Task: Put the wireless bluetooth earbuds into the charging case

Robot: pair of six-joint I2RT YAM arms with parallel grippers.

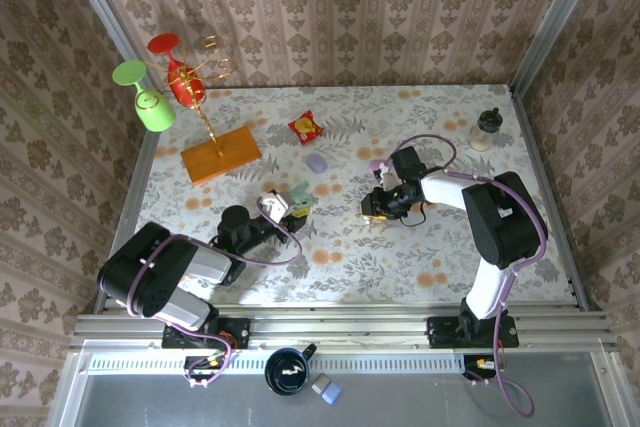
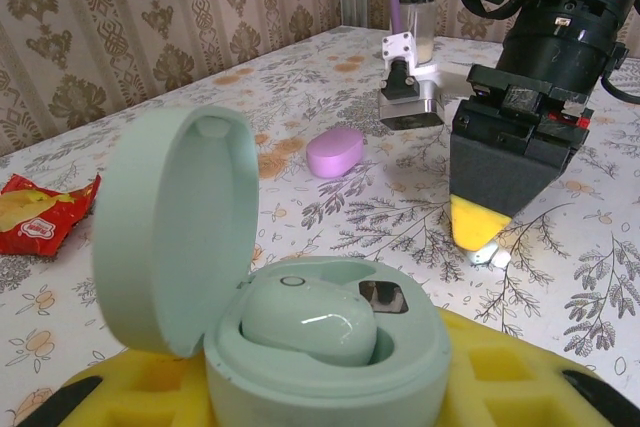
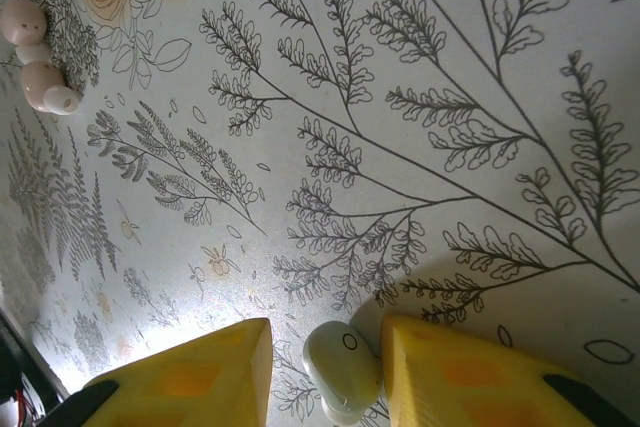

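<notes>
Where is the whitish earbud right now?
Right wrist view: the whitish earbud lies on the table between the right gripper's open yellow fingers, facing the mint case held in the left gripper.

Bench (image 1: 400,267): floral-print top, walled on three sides. Far left, wooden base (image 1: 221,154) of a rack stands at an angle. Snack packet (image 1: 305,127) near far-centre, lilac case (image 1: 317,162) just nearer than it, the two apart. Small lidded bottle (image 1: 486,130) upright at far right. Two pink earbuds (image 3: 40,82) lie side by side, well apart from the whitish earbud (image 3: 343,372).
</notes>
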